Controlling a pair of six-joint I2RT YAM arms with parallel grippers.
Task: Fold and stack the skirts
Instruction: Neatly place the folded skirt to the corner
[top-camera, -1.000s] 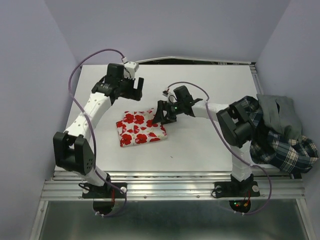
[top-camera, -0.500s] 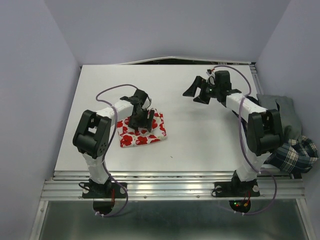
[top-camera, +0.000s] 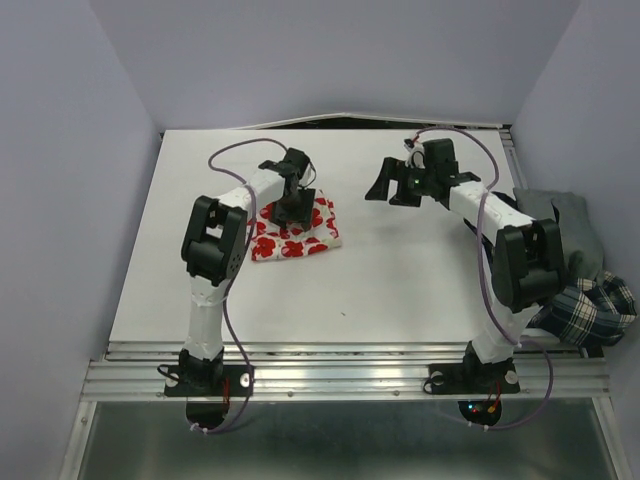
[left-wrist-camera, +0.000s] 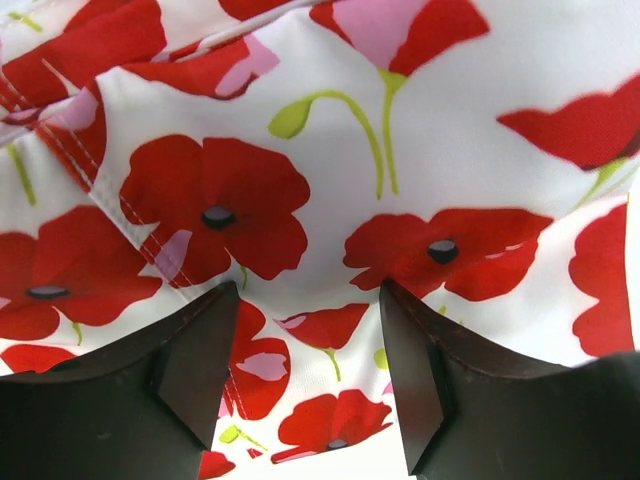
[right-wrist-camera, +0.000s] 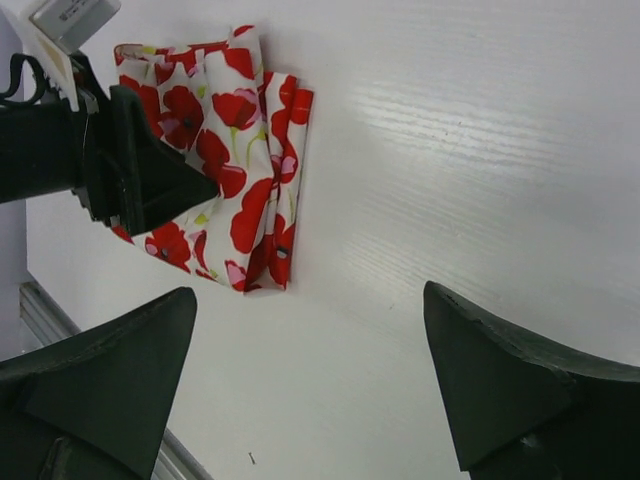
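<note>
The white skirt with red poppy print (top-camera: 300, 240) lies folded into a small rectangle on the white table, left of centre. My left gripper (top-camera: 294, 204) stands on its middle, pointing down, jaws apart; in the left wrist view (left-wrist-camera: 305, 292) the print (left-wrist-camera: 330, 150) fills the frame between and beyond the fingers. My right gripper (top-camera: 391, 186) is open and empty above bare table to the skirt's right; its view (right-wrist-camera: 305, 300) shows the folded skirt (right-wrist-camera: 235, 150) and the left gripper (right-wrist-camera: 130, 175). The grey skirt (top-camera: 565, 215) and plaid skirt (top-camera: 592, 308) lie crumpled off the table's right edge.
The white table (top-camera: 400, 280) has a raised metal rail along its right edge (top-camera: 510, 160) and a metal frame along the near edge (top-camera: 340, 375). Purple-grey walls close in on the left, back and right. Cables loop above both arms.
The right gripper left the skirt's right edge and rose to the far right. The left gripper came down onto the red print skirt, which slid a little farther back and to the right.
</note>
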